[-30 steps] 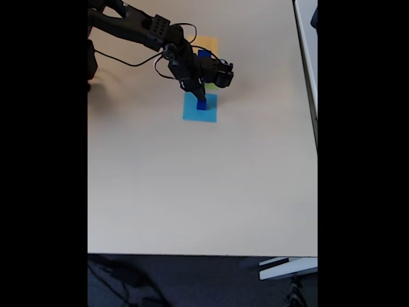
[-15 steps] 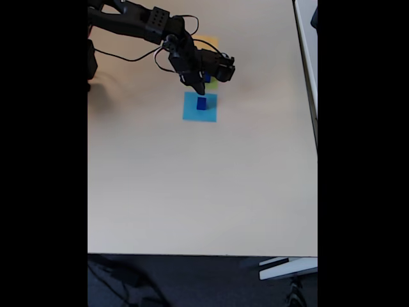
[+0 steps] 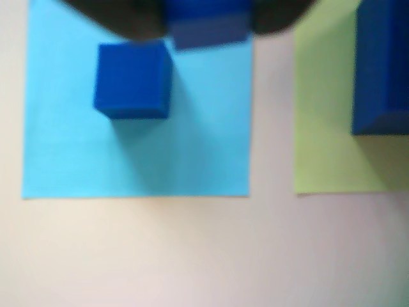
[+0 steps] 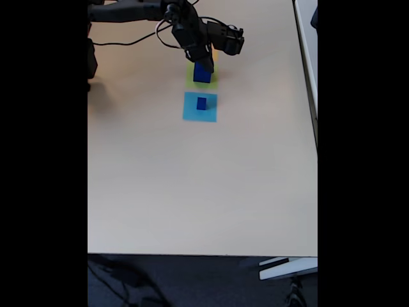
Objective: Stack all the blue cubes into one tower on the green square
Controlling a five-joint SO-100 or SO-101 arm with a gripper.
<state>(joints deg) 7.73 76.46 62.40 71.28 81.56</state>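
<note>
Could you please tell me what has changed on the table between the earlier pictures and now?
In the fixed view the arm has swung from the light-blue square up the picture towards the green square, where the tower stands. The wrist view shows the pincer carrying a small blue cube. Another small blue cube stayed on the light-blue square.

The black arm (image 4: 137,11) is reaching in from the upper left of the fixed view, its wrist bending down. The claw (image 4: 202,61) is pointing downward, and in the wrist view its dark fingers (image 3: 121,16) are clamping a small blue cube (image 3: 208,22).
</note>
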